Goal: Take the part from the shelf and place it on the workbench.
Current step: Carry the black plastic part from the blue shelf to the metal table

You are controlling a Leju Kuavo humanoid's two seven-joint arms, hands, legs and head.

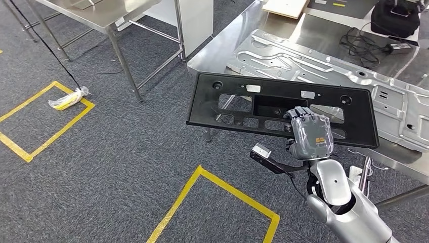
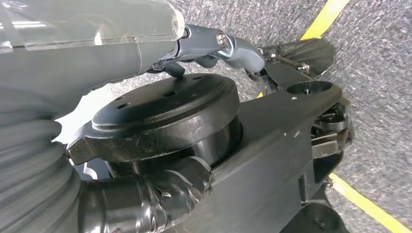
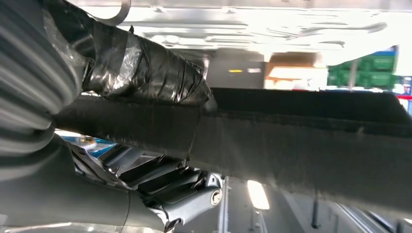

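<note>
Nearest the camera in the head view, the right robot hand (image 1: 308, 135) rises on its silver arm from the lower right and grips the near long edge of the black plastic panel (image 1: 281, 104), the part named in the task. Its fingers fold over the top of that edge, and the right wrist view shows the wrapped thumb (image 3: 145, 68) lying on one face of the panel with the darker fingers (image 3: 160, 177) on the other, so the panel is clamped between them. The left robot hand (image 2: 204, 41) shows in its wrist view over grey carpet and a yellow line; whether its fingers are spread or curled I cannot tell, and nothing can be made out in it.

The panel is carried roughly level. Its left part hangs out over the carpet (image 1: 126, 152), while its far edge and right end overlap the near edge of the steel bench (image 1: 222, 48). Whether it touches the bench yet cannot be told.

Farther back on the bench lies a stamped sheet-metal panel (image 1: 324, 66), and beyond that a black bag (image 1: 394, 17) with cables at the far right corner.

By my reading, the pickup is finished and the carry nearly so. What remains is moving the panel fully over the bench, setting it down and letting go.
</note>
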